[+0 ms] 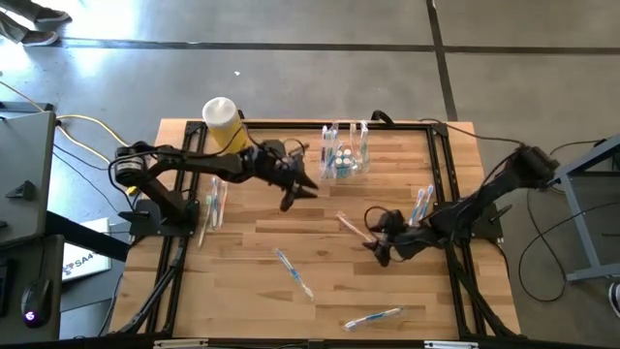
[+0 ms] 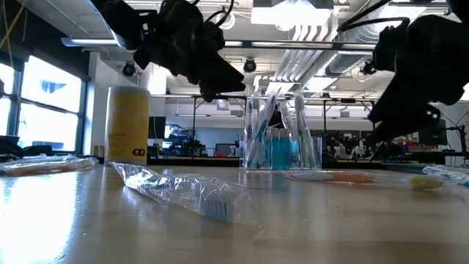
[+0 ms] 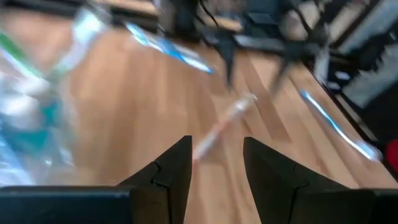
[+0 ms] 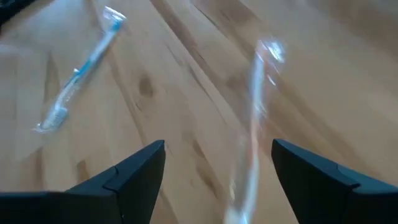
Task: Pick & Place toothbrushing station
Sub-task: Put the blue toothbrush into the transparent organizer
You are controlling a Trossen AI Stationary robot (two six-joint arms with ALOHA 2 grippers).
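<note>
Wooden table [image 1: 242, 281], left pincer [image 1: 293, 197] raised, empty, right pincer [image 1: 378, 248] low, released

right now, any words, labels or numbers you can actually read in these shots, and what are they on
"SA": start of a printed word on the white sheet beside the table's left edge; the rest is cut off.
Yellow container: a small dark and red label near its base, too small to read.
Toothbrush wrappers and the clear cup: no readable print.

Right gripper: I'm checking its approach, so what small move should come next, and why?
Probably lower the right gripper straight down onto the pink toothbrush. It is open, the toothbrush lies loose on the table between its fingers, and nothing is held yet.
</note>
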